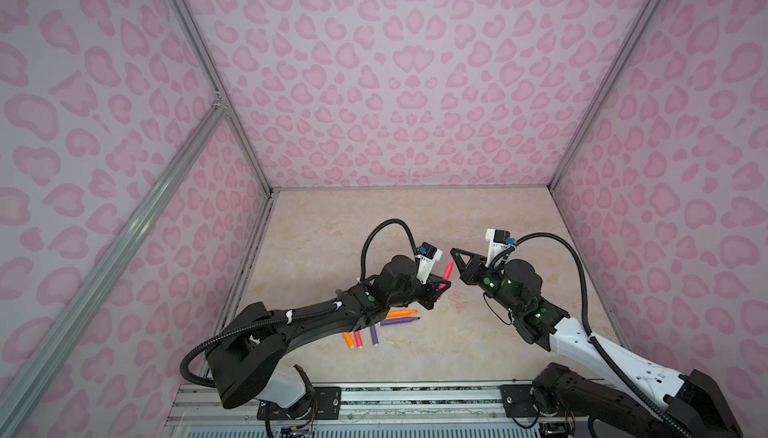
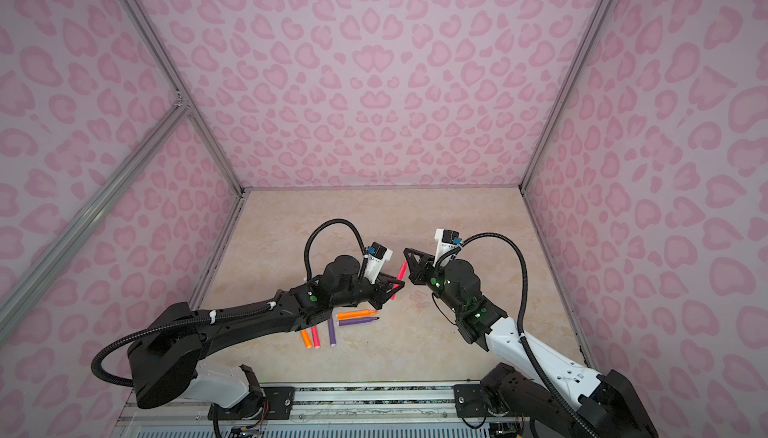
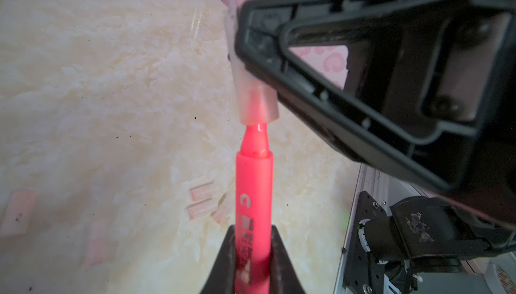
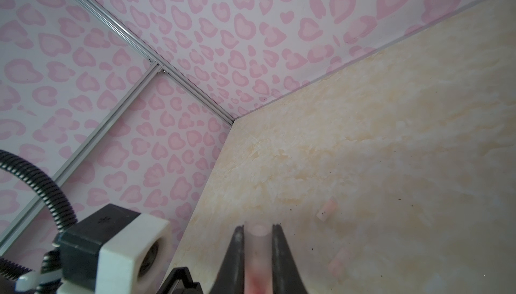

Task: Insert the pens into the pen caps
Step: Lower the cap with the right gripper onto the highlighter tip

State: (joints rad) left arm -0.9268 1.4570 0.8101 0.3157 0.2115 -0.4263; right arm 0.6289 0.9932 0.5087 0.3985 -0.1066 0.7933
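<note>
My left gripper (image 3: 253, 228) is shut on a pink pen (image 3: 253, 189), held above the table in both top views (image 1: 448, 270) (image 2: 401, 269). The pen's tip sits just inside the mouth of a clear pen cap (image 3: 258, 103). My right gripper (image 4: 257, 227) is shut on that cap (image 4: 258, 241). Several other pens lie under the left arm: an orange pen (image 1: 401, 313), a purple pen (image 1: 399, 322), another purple pen (image 1: 374, 335), a pink pen (image 1: 357, 339) and an orange pen (image 1: 348, 340). Loose caps (image 3: 202, 190) (image 3: 201, 209) lie below the held pen.
More clear caps lie on the marble tabletop (image 3: 18, 211) (image 3: 96, 242) (image 4: 326, 209) (image 4: 339, 262). Pink-patterned walls (image 1: 395, 82) close in the back and both sides. A metal rail (image 1: 415, 398) with the arm bases runs along the front edge.
</note>
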